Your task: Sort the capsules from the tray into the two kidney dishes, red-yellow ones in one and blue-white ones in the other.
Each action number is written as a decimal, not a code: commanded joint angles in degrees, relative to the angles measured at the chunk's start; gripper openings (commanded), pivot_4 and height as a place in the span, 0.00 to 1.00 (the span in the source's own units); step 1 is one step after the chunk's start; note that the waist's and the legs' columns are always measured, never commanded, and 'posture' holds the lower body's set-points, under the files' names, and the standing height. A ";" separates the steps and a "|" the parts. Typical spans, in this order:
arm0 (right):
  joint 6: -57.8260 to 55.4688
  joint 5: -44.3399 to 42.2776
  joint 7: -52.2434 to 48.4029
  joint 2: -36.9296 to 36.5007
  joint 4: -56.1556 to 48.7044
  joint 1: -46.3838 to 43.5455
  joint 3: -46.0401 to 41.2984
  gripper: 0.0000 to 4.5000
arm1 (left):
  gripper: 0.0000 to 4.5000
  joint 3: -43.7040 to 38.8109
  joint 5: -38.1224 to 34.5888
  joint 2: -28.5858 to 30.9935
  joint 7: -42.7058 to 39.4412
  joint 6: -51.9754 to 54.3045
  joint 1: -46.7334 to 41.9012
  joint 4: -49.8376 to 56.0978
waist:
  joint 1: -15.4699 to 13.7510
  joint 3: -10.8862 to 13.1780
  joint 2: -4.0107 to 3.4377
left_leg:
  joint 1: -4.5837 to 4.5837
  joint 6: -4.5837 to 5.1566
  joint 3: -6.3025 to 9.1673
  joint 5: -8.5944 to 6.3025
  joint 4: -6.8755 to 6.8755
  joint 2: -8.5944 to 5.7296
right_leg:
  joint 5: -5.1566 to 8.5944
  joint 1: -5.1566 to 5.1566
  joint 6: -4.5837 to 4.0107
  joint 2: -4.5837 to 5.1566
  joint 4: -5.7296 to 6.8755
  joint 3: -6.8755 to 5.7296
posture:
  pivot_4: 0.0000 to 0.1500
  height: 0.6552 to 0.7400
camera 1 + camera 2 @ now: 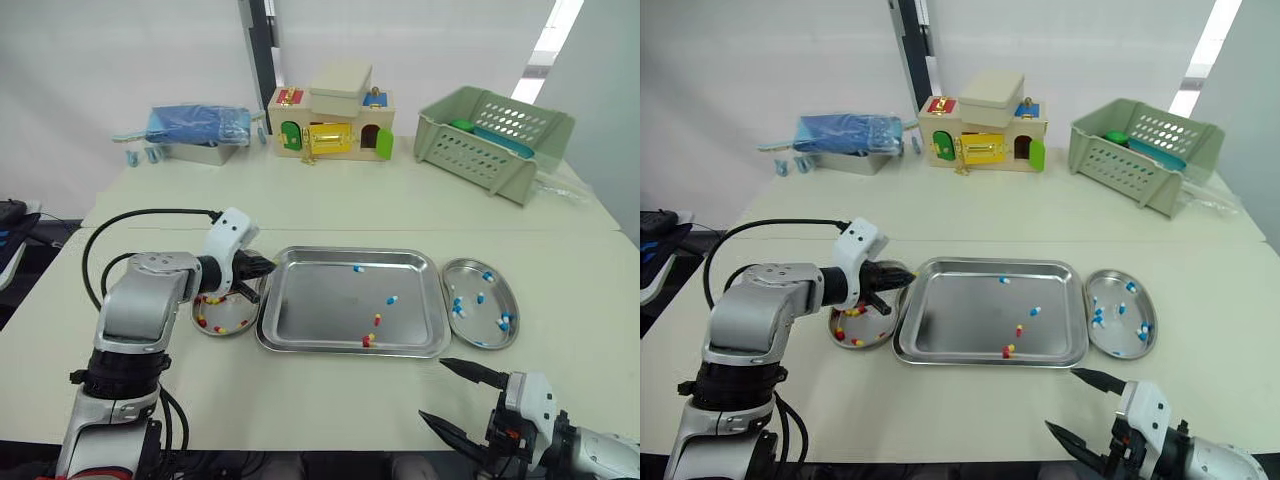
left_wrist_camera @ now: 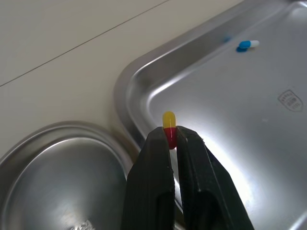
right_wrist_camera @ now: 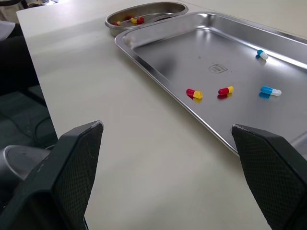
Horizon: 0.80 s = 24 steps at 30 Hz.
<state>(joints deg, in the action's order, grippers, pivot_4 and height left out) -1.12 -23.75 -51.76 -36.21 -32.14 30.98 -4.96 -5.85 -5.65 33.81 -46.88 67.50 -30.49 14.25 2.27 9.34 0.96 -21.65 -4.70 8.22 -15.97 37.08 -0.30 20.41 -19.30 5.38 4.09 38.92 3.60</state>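
Observation:
My left gripper (image 1: pixel 262 266) is shut on a red-yellow capsule (image 2: pixel 169 130) at the left rim of the steel tray (image 1: pixel 300 320), beside the left kidney dish (image 1: pixel 240 318), which holds several red-yellow capsules. In the tray lie two red-yellow capsules (image 1: pixel 368 340) (image 1: pixel 378 319) and two blue-white ones (image 1: pixel 392 299) (image 1: pixel 358 268). The right kidney dish (image 1: pixel 470 270) holds several blue-white capsules. My right gripper (image 1: pixel 452 395) stands open above the table's front edge, right of the tray's near corner, with nothing between its fingers.
At the back of the table stand a blue-lidded box (image 1: pixel 197 134), a wooden toy house (image 1: pixel 331 126) and a green basket (image 1: pixel 495 140). A black cable (image 1: pixel 140 215) loops beside my left arm.

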 commanded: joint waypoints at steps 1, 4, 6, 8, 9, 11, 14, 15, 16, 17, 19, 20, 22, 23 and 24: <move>1.50 -0.85 -1.55 -0.59 0.43 -1.48 -0.76 1.00 | 0.01 -3.73 -0.94 -0.84 5.38 2.76 1.47 2.97 | -0.23 0.00 0.00 | 0.00 0.00 -0.01 0.00 0.00 0.00 | 0.00 0.00 0.00 0.00 0.01 0.01 | 1.00 1.00; 1.63 -0.78 -2.21 -0.66 0.76 -2.21 -0.49 1.00 | 0.01 -5.45 -1.42 -1.51 8.99 4.21 3.15 3.19 | -0.34 0.00 0.00 | 0.00 0.00 -0.01 0.00 0.00 0.00 | 0.00 -0.01 0.00 0.00 0.01 0.01 | 1.00 1.00; 1.63 -0.68 -2.46 -0.62 0.89 -2.36 -0.41 1.00 | 0.01 -5.70 -2.01 -1.25 10.25 4.04 4.05 3.15 | -0.39 0.00 0.01 | 0.00 -0.01 0.00 0.00 0.00 0.01 | 0.00 -0.02 0.00 0.00 0.01 0.00 | 1.00 1.00; 1.62 -0.53 -2.60 -0.51 1.11 -2.54 -0.31 1.00 | 0.01 -5.74 -2.61 -1.13 11.34 4.03 4.63 2.91 | -0.41 0.00 0.01 | -0.01 -0.01 0.00 0.00 -0.01 0.00 | 0.00 -0.02 0.00 0.00 0.01 0.01 | 1.00 1.00; 1.65 -0.48 -2.66 -0.47 1.21 -2.60 -0.27 1.00 | 0.01 -5.72 -2.97 -1.11 11.78 4.05 4.77 2.82 | -0.41 0.00 0.01 | 0.00 -0.01 -0.01 0.00 -0.01 0.00 | 0.00 -0.02 0.00 0.00 0.01 0.01 | 1.00 1.00; 1.72 -0.29 -2.63 -0.32 1.50 -2.84 -0.09 1.00 | 0.01 -5.46 -3.68 -0.90 12.40 3.75 4.93 2.61 | -0.43 0.00 0.01 | 0.00 -0.01 0.00 0.00 -0.01 0.01 | 0.00 -0.02 0.00 0.00 0.01 0.01 | 1.00 1.00; 1.80 -0.19 -2.51 -0.16 1.81 -3.07 0.00 1.00 | 0.01 -5.30 -4.63 -0.56 13.27 3.42 4.77 2.24 | -0.41 0.00 0.01 | 0.00 -0.01 -0.01 0.00 -0.01 0.00 | 0.00 -0.02 0.00 0.00 0.01 0.01 | 1.00 1.00; 1.90 -0.12 -2.47 -0.08 1.97 -3.09 0.01 1.00 | 0.06 -5.27 -4.88 -0.42 13.52 3.21 4.64 2.03 | -0.41 0.00 0.00 | 0.00 -0.01 -0.01 0.00 -0.01 0.01 | 0.00 -0.02 0.00 0.00 0.01 0.01 | 1.00 1.00; 1.99 -0.04 -2.41 -0.01 2.11 -3.09 0.03 1.00 | 0.13 -5.26 -5.15 -0.28 13.75 3.07 4.50 1.85 | -0.41 0.00 0.00 | 0.00 -0.01 -0.01 0.00 -0.01 0.01 | 0.00 -0.02 0.00 0.00 0.01 0.01 | 1.00 1.00; 2.07 0.01 -2.35 0.07 2.25 -3.07 0.02 1.00 | 0.19 -5.22 -5.42 -0.17 13.96 2.94 4.41 1.74 | -0.41 0.00 0.00 | 0.00 -0.01 -0.01 0.00 -0.01 0.01 | 0.00 -0.02 0.00 0.00 0.01 0.01 | 1.00 1.00; 2.26 0.16 -2.29 0.21 2.54 -3.04 -0.01 1.00 | 0.34 -5.09 -6.01 0.00 14.38 2.83 4.29 1.71 | -0.41 0.00 0.01 | 0.00 -0.01 -0.01 0.00 -0.01 0.01 | 0.00 -0.02 0.00 0.00 0.01 0.02 | 1.00 1.00; 2.28 0.20 -2.26 0.26 2.62 -3.07 -0.03 1.00 | 0.40 -5.02 -6.31 0.04 14.59 2.82 4.22 1.75 | -0.41 0.00 0.00 | 0.00 -0.01 -0.01 0.00 -0.01 0.01 | 0.00 -0.02 -0.01 0.00 0.01 0.02 | 1.00 1.00; 2.20 0.32 -2.14 0.36 2.62 -3.17 0.05 1.00 | 0.55 -4.89 -6.83 0.16 14.97 2.66 4.13 1.68 | -0.41 0.00 0.00 | 0.00 -0.01 -0.01 0.00 -0.01 0.01 | 0.00 -0.02 -0.01 0.00 0.01 0.02 | 1.00 1.00; 2.16 0.38 -2.10 0.40 2.61 -3.23 0.08 1.00 | 0.62 -4.84 -7.05 0.22 15.16 2.59 4.11 1.61 | -0.41 0.00 0.00 | 0.00 -0.01 -0.01 0.00 -0.01 0.00 | 0.00 -0.02 0.00 0.01 0.01 0.02 | 1.00 1.00; 1.98 0.42 -1.96 0.44 2.45 -3.31 0.15 1.00 | 0.70 -4.83 -7.34 0.29 15.31 2.53 4.10 1.62 | -0.41 0.00 0.00 | 0.00 -0.01 -0.01 0.00 -0.01 0.01 | 0.00 -0.02 -0.01 0.00 0.01 0.02 | 1.00 1.00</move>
<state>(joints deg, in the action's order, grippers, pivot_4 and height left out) -0.25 -23.30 -53.80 -35.88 -28.62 27.95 -4.85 -10.43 -12.39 33.15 -31.94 70.83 -25.40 15.15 1.86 9.34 0.97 -21.65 -4.71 8.21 -15.96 37.06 -0.29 20.41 -19.32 5.38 4.09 38.93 3.62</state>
